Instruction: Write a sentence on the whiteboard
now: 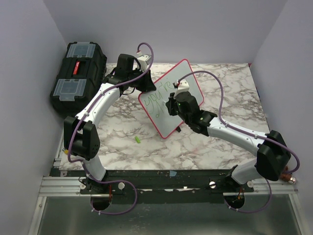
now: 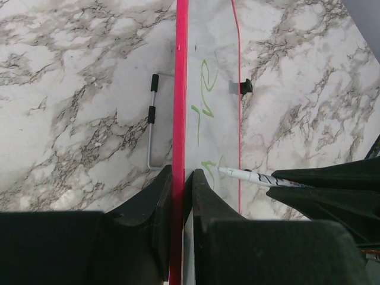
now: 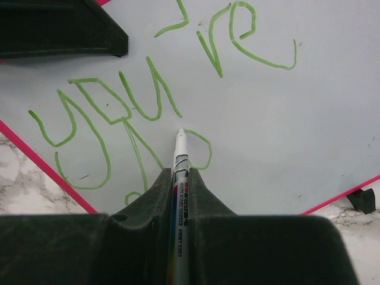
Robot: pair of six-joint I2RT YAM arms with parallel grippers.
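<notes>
The whiteboard [image 1: 159,116], white with a red-pink frame, stands tilted on the marble table. My left gripper [image 1: 146,83] is shut on its upper left edge; in the left wrist view the jaws [image 2: 179,173] pinch the red frame, with the whiteboard [image 2: 214,119] beyond. My right gripper [image 1: 172,104] is over the board face, shut [image 3: 180,172] on a white marker [image 3: 180,151] whose tip touches the whiteboard [image 3: 285,130]. The marker [image 2: 246,175] also shows from the left wrist. The sentence [image 3: 164,88] in green reads "you're", with a few strokes of a second line beneath it.
A black toolbox [image 1: 78,73] with clear lid compartments sits at the back left. A small green piece [image 1: 138,140] lies on the table [image 1: 225,83] in front of the board. A wire stand [image 2: 151,119] lies behind the board. Grey walls close in on three sides.
</notes>
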